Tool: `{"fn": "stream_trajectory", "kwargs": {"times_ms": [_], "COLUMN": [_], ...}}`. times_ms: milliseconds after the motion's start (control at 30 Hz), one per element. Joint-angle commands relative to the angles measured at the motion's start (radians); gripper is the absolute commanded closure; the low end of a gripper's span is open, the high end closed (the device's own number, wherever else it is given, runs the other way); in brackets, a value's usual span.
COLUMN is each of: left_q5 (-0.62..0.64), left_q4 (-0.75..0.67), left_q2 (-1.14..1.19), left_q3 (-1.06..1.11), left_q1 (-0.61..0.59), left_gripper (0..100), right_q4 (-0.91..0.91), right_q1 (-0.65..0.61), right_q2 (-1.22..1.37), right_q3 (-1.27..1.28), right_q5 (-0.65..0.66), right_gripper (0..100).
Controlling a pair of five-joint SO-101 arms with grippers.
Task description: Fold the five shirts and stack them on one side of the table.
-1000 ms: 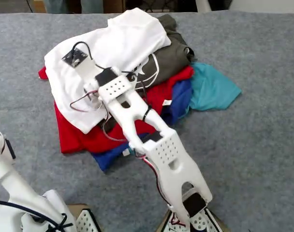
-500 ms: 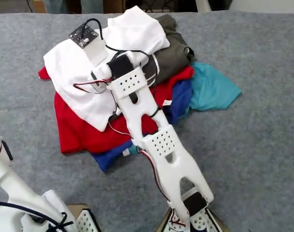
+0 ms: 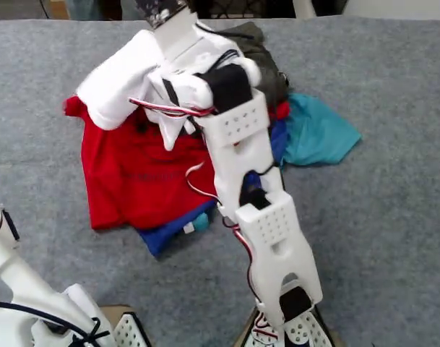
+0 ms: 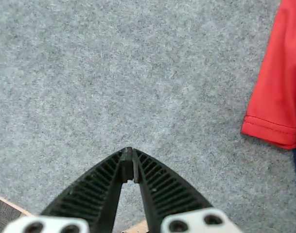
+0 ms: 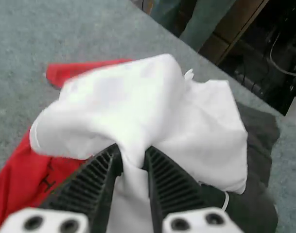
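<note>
A white shirt [image 3: 122,76] hangs bunched in the air over the pile, held by my right gripper [image 5: 133,162], whose fingers are shut on a fold of it [image 5: 138,116]. Under it lie a red shirt [image 3: 136,173], a blue shirt [image 3: 169,228], a dark olive shirt [image 3: 266,61] and a teal shirt [image 3: 317,134], all loosely heaped at the table's middle. My left gripper [image 4: 128,165] hovers shut and empty over bare grey cloth, near the red shirt's sleeve hem [image 4: 279,107]. The left arm's base [image 3: 17,289] sits at the near left corner.
The grey cloth-covered table [image 3: 393,217] has free room to the right, the left and the front of the pile. Furniture legs and cables [image 5: 264,48] stand beyond the far edge.
The right arm has risen and swung toward the far edge, lifting the white shirt off the pile and baring more of the red shirt. The left arm stayed put.
</note>
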Motion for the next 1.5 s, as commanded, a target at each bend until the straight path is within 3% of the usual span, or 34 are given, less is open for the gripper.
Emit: {"fn": "stream_trajectory", "kwargs": {"times_ms": [0,333,500,700,900,1133,1300,1467], "left_q5": [0.006,0.006,0.005,0.000,0.000,0.005,0.005,0.005], "left_q4": [0.006,0.008,0.008,0.006,0.006,0.008,0.008,0.008], "left_q2": [0.000,0.000,0.000,0.000,0.000,0.000,0.000,0.000], "left_q3": [-0.038,-0.036,-0.038,-0.036,-0.030,-0.028,-0.028,-0.028], "left_q1": [-0.005,-0.007,-0.007,-0.007,-0.007,-0.007,-0.007,-0.007], "left_gripper": [97,97,97,97,97,97,97,97], "right_q4": [0.011,0.037,0.037,0.037,0.029,-0.101,-0.209,-0.209], "right_q1": [0.003,-0.058,-0.058,-0.052,-0.058,-0.060,-0.092,-0.114], "right_q2": [-0.179,-0.364,-0.479,-0.731,-0.943,-0.868,-0.596,-0.271], "right_q3": [-0.048,0.054,0.452,1.067,1.465,1.423,1.283,1.012], "right_q5": [-0.003,-0.005,-0.005,-0.002,0.175,0.176,0.049,0.026], "right_gripper": [98.4,98.3,96.2,77.1,70.5,70.5,70.5,70.5]}}
